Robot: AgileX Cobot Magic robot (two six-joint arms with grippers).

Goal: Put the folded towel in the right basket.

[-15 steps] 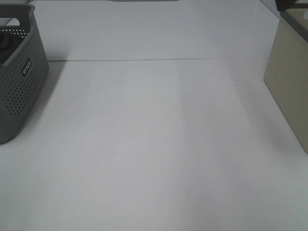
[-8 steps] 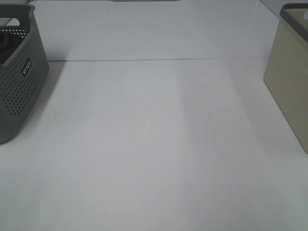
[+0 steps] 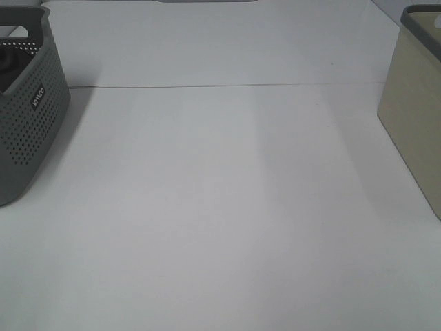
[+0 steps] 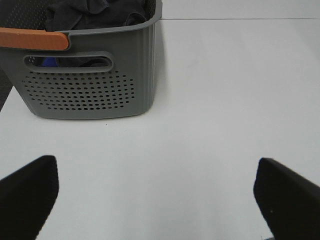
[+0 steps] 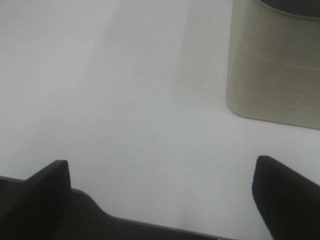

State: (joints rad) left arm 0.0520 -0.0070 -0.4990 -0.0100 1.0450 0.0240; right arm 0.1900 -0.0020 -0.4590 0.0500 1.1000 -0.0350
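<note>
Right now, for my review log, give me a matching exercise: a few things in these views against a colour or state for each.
Things:
1. left basket
2. right basket
3. basket handle
4. left gripper

Colours or states:
A. orange
B. beige walls with a dark rim
C. fingers wide apart, nothing between them
D. grey, perforated, dark clothes inside

Pairs: 1-D, 2-B, 3-A, 4-C

a plain white surface (image 3: 220, 207) fills the view, evenly lit, with a thin dark seam (image 3: 227, 85) running straight across its far part.
</note>
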